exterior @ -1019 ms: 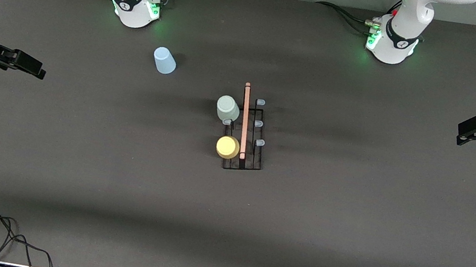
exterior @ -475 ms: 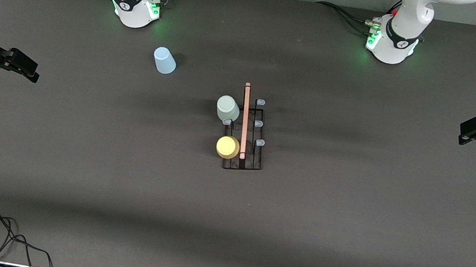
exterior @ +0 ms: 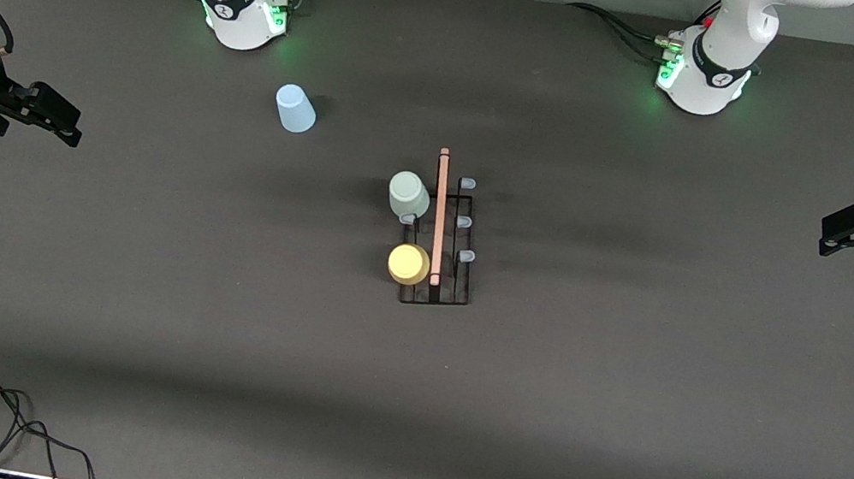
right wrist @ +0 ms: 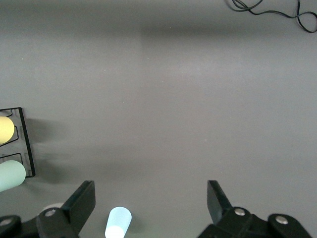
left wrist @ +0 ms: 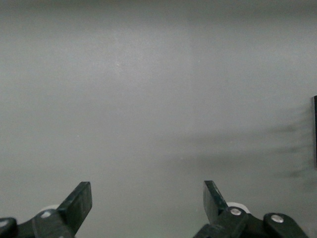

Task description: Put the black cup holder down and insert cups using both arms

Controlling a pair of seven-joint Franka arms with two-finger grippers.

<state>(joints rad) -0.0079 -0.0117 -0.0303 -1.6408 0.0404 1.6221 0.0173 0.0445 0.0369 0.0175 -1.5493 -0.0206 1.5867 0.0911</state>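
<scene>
Mid-desk: black thin-wire cup holder [exterior: 440, 252] on the dark grey desk [exterior: 624, 411], its light wooden rod running toward the front camera.
On prongs: pale green tumbler [exterior: 408, 194], yellow tumbler [exterior: 408, 264].
Loose: pale blue tumbler [exterior: 294, 108], near the right arm's base.
Right gripper [exterior: 69, 125]: released, at its desk end.
Left gripper [exterior: 831, 236]: released, waiting.

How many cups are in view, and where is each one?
3. The yellow cup and the pale green cup sit on the black cup holder. The pale blue cup stands on the table near the right arm's base.
</scene>
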